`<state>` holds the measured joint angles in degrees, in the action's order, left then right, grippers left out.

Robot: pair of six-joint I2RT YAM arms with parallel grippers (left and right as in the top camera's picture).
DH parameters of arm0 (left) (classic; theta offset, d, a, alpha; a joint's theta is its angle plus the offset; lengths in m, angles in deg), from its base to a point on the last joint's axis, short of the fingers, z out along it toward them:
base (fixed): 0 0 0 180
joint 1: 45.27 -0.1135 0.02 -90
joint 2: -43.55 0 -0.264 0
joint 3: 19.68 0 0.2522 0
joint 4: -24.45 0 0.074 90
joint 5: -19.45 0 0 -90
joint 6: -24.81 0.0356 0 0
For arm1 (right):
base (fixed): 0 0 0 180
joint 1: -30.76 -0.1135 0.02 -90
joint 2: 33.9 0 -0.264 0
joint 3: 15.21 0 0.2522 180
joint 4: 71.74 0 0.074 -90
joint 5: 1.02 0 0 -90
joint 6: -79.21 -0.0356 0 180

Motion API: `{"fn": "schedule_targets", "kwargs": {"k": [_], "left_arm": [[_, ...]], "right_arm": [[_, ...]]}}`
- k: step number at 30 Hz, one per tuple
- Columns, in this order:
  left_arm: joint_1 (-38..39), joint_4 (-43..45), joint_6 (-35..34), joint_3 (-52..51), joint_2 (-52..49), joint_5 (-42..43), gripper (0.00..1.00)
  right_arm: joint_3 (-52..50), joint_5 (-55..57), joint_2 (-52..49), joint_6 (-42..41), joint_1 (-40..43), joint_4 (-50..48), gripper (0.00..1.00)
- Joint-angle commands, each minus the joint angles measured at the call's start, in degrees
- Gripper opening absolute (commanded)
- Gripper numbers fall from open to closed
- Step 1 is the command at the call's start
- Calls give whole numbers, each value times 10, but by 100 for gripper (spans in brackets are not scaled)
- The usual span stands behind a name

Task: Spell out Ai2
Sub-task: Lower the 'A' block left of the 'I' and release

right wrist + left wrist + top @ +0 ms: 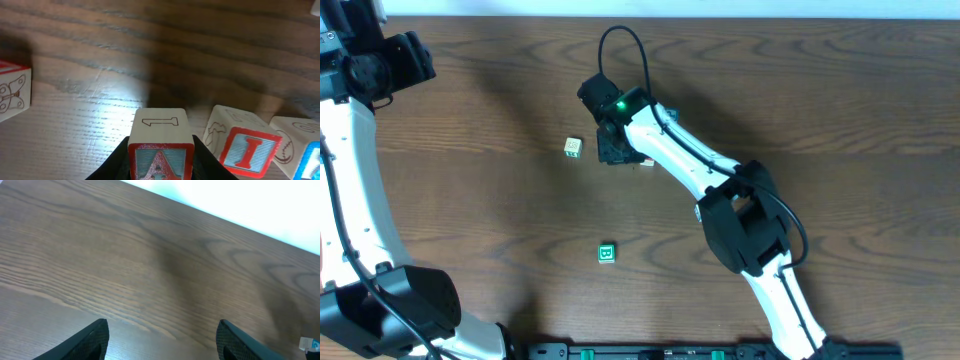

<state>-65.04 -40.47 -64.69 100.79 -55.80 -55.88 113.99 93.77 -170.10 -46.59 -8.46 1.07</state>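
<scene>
A block pinched between fingers of right hand, red A face toward wrist camera, held low at tabletop; contact with it cannot be told. Judged: being lined up as first letter. I block seated just beside A block, near but apart. Blue-marked block set beyond it, character unreadable. Butterfly block left well aside. Left hand spread, empty, parked far from row, judged to leave room.

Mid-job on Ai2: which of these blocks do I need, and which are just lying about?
Needed: A block, in the right arm's jaws; I block beside it.
Lying about: butterfly block; green block, seemingly a B. Blue-marked block at the right wrist view's edge: cut off, cannot tell.
</scene>
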Motion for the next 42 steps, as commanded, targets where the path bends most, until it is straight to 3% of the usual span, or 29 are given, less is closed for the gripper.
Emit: {"fn": "schedule_targets", "kwargs": {"k": [1,19,24,28,38,42], "left_arm": [[-1,0,10,0,-4,4,70],[-1,0,10,0,-4,4,70],[-1,0,10,0,-4,4,70],[-1,0,10,0,-4,4,70],[-1,0,10,0,-4,4,70],[-1,0,10,0,-4,4,70]], "right_arm": [[10,11,-8,-24,7,1,1],[10,1,-18,-26,8,12,2],[10,1,-18,-25,8,10,29],[10,1,-18,-25,8,9,40],[10,1,-18,-25,8,4,47],[10,1,-18,-11,8,-11,56]]}}
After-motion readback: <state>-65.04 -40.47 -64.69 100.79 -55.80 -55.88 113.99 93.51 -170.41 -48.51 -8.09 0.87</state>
